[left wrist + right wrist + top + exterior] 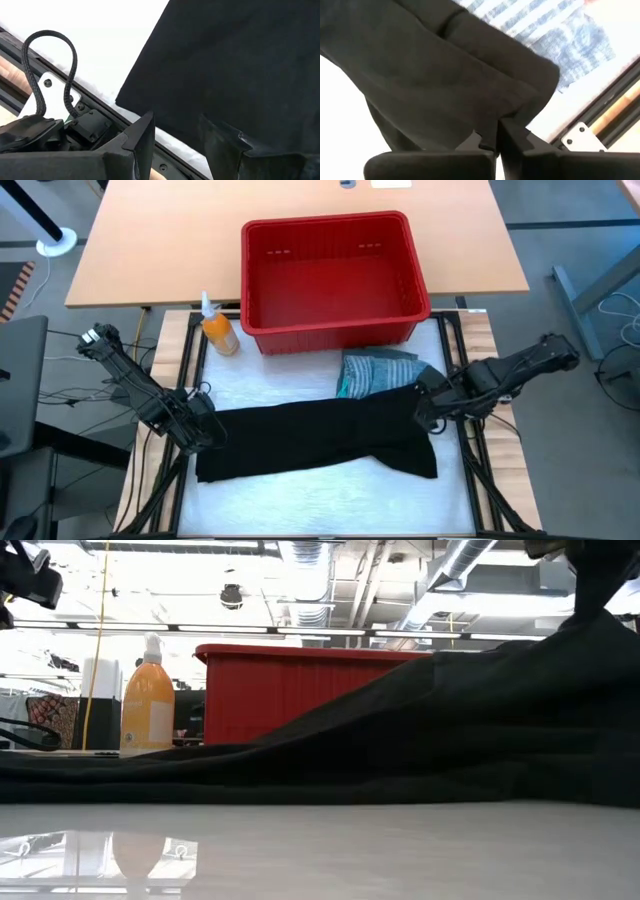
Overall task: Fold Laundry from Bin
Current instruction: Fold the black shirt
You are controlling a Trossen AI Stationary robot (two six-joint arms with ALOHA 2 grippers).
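While soap bottle (218,330) flanks bin (330,320), shirt (375,372) underlies garment (310,438).

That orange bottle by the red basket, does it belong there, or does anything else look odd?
The orange bottle stands upright beside the red basket, unspilled, though it is no laundry. The black garment lies stretched and uneven, its right end lifted by the right hand. Nothing looks damaged.

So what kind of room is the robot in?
Probably a lab or workshop, not a home. Bare pipes and ducts run along the ceiling, cables lie on the floor, and the red bin sits on a plain desk.
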